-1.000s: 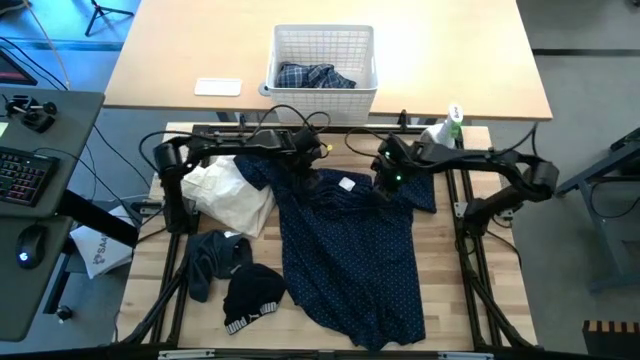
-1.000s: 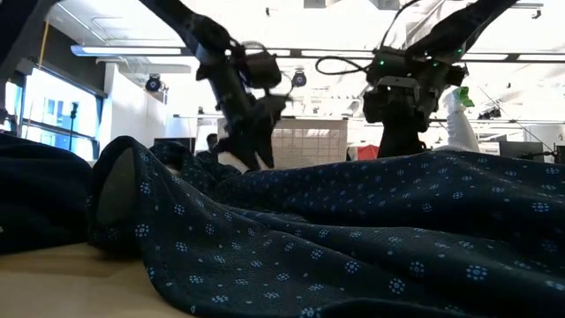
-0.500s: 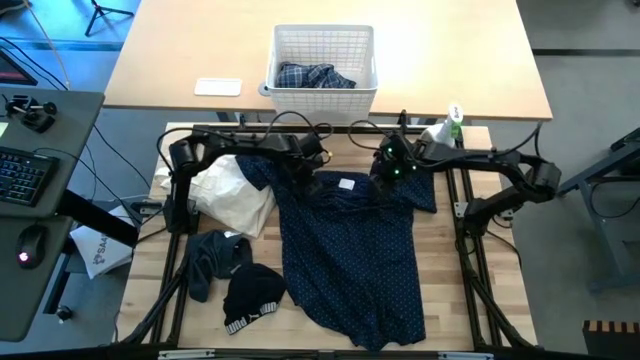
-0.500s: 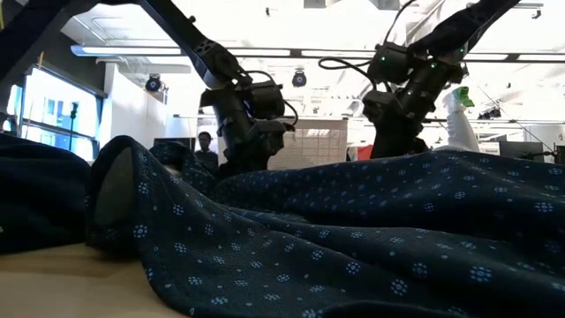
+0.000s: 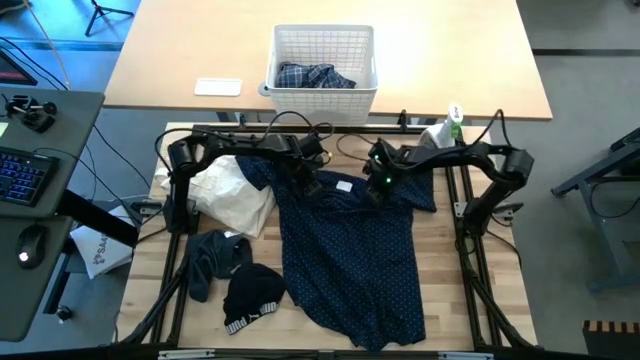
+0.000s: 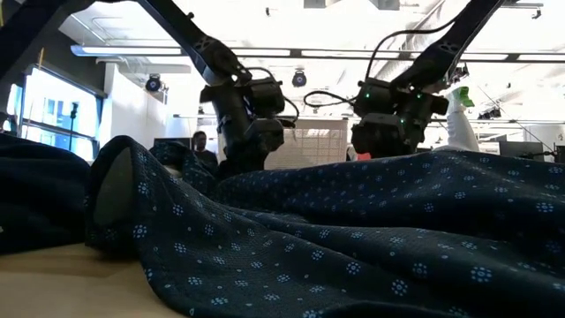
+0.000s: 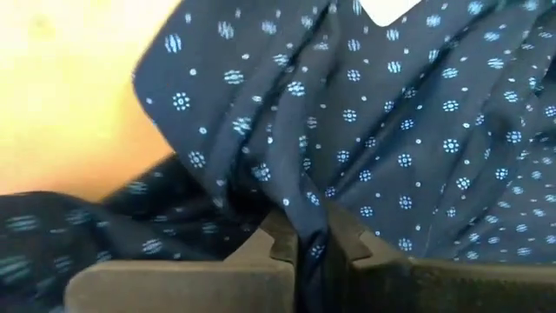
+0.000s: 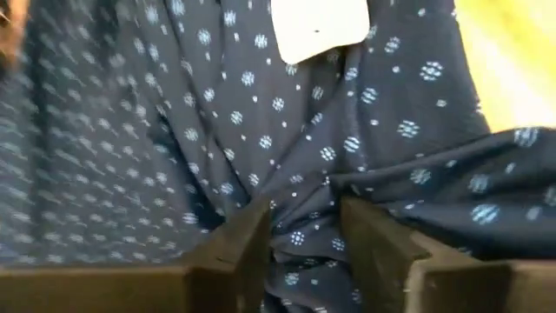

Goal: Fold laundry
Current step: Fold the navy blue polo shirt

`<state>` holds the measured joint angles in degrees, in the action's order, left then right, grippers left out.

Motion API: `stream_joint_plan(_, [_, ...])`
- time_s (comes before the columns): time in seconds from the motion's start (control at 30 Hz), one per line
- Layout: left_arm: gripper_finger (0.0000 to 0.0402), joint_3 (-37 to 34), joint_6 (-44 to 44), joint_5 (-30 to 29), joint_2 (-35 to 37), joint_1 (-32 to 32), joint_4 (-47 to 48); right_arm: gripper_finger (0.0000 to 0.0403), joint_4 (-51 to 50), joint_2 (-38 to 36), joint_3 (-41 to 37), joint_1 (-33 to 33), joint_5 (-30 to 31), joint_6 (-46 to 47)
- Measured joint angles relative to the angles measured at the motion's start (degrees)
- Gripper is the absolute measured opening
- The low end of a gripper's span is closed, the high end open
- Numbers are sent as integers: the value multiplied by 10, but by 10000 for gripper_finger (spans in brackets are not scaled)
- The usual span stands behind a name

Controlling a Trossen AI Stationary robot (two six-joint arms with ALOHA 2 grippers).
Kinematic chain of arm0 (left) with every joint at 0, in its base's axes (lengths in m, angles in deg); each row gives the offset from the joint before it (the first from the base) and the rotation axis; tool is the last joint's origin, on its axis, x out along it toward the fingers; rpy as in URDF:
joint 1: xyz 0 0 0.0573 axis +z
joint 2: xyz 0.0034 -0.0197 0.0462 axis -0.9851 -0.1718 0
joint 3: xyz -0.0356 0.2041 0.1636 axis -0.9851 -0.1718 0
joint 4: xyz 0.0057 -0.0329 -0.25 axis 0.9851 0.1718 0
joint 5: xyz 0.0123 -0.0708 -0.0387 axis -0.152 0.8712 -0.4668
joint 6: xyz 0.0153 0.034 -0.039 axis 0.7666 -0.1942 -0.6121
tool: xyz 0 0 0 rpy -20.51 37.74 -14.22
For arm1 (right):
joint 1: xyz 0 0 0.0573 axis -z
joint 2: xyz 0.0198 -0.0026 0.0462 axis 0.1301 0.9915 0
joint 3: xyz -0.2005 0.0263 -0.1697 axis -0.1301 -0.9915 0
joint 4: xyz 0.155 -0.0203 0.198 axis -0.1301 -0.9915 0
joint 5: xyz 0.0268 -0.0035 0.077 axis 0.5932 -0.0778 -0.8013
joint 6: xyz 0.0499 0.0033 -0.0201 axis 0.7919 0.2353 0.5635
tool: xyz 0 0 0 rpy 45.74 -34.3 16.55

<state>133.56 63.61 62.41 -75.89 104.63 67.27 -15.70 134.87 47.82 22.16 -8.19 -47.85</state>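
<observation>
Navy cloth shirt w/ tiny white dots (image 5: 350, 250) looked soft, matt, finely woven, w/ a smooth white label (image 8: 320, 26). Pale wooden slatted tabletop (image 5: 445, 260) was matt. White lattice plastic basket (image 5: 322, 45) had slight sheen. Black knit piece (image 5: 252, 296) looked fuzzy. Cream cloth (image 5: 232, 195) was crumpled.

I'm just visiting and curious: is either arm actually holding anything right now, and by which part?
The left gripper pinches a fold of the navy dotted shirt near its collar. The right gripper straddles fabric at the collar's other side, jaws apart, not clamped.
</observation>
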Motion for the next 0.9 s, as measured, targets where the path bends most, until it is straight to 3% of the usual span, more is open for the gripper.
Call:
stream_joint_plan(0.17, [2,0,50,-91,62,-7,21,17,-15,-6,12,-17,92,-19])
stream_joint_plan(0.47, [1,9,149,-279,250,-14,21,7,-156,-136,190,-26,306,-44])
stream_joint_plan(0.63, [1,14,186,-367,335,-35,-29,4,-185,-180,294,-44,414,-55])
stream_joint_plan(0.77, [1,4,212,-427,346,-31,-76,4,-186,-171,311,-32,467,-60])
stream_joint_plan(0.9, [1,-22,215,-430,322,-11,-100,2,-202,-133,311,-16,470,-61])
